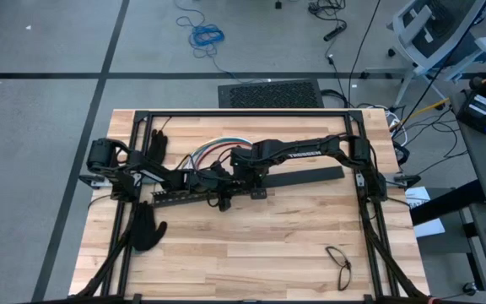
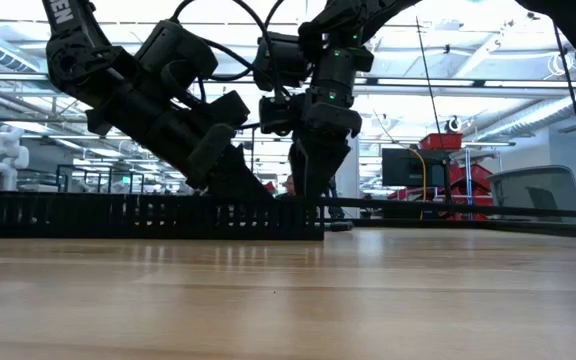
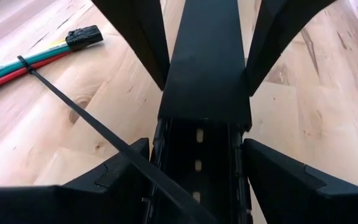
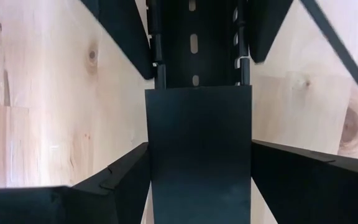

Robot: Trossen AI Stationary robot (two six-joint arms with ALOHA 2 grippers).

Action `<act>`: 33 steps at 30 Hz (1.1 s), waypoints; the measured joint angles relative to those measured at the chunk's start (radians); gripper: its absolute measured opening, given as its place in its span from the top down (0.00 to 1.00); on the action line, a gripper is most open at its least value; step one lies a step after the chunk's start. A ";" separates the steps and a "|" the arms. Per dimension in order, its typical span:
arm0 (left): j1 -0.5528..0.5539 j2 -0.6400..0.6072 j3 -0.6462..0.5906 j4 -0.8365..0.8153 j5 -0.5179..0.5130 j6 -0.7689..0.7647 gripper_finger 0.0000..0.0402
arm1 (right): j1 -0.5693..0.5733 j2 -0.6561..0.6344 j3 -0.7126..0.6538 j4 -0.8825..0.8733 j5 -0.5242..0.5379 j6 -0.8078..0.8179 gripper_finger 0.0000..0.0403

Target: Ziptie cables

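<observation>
Straddling slotted bar [image 3: 199, 165], pincers (both)

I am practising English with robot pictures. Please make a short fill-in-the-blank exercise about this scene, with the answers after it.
1. The left gripper and the right gripper both straddle a long black slotted ____.
2. A thin dark ziptie is looped around the coloured ____.
3. The cables end in a small ____ connector.
4. Two black gloves lie near the ____ arm.

Answers: bar; cables; black; left
</observation>
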 joint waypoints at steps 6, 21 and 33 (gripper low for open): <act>0.000 0.000 -0.001 0.013 0.000 0.000 0.37 | 0.000 0.000 0.000 0.025 -0.008 -0.002 0.39; -0.010 0.009 -0.001 0.021 -0.002 0.046 0.44 | 0.002 0.000 0.000 0.024 -0.009 -0.009 0.39; -0.012 0.009 0.000 0.030 -0.007 0.061 0.47 | 0.002 0.000 0.000 0.026 -0.010 -0.020 0.39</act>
